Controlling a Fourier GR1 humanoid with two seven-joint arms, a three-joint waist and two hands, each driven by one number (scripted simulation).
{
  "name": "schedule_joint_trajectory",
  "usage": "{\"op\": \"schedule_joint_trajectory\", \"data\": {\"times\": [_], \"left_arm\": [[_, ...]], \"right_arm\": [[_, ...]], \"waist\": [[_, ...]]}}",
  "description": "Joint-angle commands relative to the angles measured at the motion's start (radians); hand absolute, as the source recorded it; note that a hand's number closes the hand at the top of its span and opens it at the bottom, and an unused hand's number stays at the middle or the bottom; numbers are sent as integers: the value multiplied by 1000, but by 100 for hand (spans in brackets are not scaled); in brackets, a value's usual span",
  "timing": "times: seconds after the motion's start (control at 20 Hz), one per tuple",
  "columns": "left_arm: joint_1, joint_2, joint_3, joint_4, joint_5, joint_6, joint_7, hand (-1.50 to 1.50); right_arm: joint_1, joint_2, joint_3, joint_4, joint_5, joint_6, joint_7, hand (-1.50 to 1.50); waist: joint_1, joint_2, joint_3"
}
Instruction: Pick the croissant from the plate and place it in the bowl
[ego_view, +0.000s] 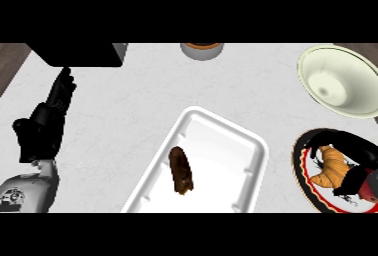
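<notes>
Your right hand (353, 165) curls its fingers around the croissant (330, 168); lifting carelessly could snag the plate (304, 179) rim.

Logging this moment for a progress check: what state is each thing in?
croissant: on the plate, right hand curled round it
bowl: upright, holds nothing
white tray: holds a brown pastry
left hand: open, resting at the left
</notes>
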Motion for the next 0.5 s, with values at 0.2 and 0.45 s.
{"op": "schedule_joint_trajectory", "data": {"times": [0.2, 0.45], "left_arm": [[-43, -1, 32, 63, -6, -25, -25, 0], [8, -23, 8, -37, -29, -12, 15, 0]], "right_arm": [[-2, 33, -40, 22, 9, -9, -63, 150], [64, 4, -77, 13, 0, -80, -182, 150]], "waist": [[-4, 6, 9], [-2, 4, 10]]}}
